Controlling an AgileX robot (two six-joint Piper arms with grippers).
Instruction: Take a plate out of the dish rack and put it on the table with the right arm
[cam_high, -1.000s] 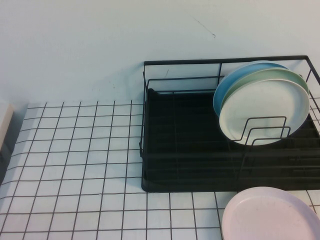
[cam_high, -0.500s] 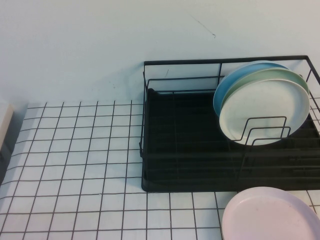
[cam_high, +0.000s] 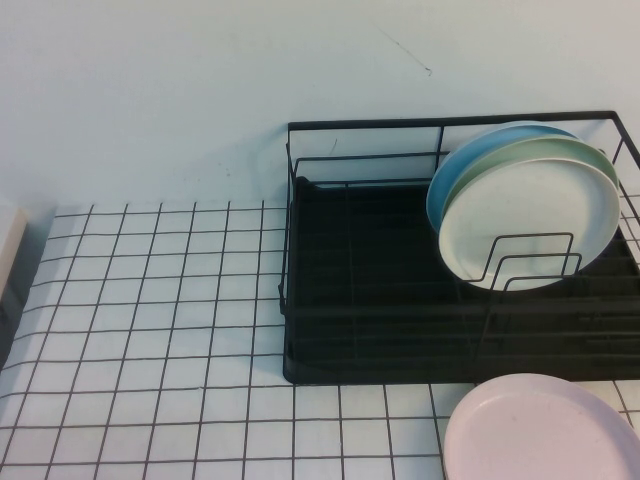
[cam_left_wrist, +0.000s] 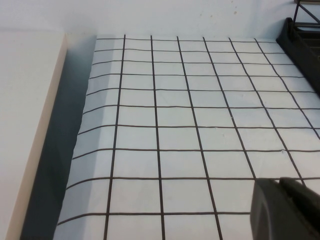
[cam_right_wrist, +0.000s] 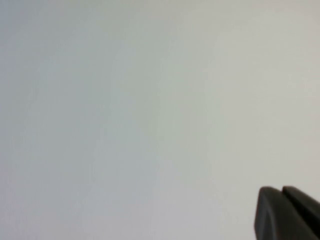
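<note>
Three plates lean upright against the wire loops at the right end of the black dish rack (cam_high: 455, 250), the front whitish plate (cam_high: 530, 225) propped for draining, a green and a blue plate (cam_high: 450, 165) behind it. A pale pink plate (cam_high: 540, 430) lies flat at the near right, leaving open table (cam_high: 150, 300) leftward. Neither arm shows from above; left gripper (cam_left_wrist: 285, 207) and right gripper (cam_right_wrist: 285, 212) appear pressed together.
</note>
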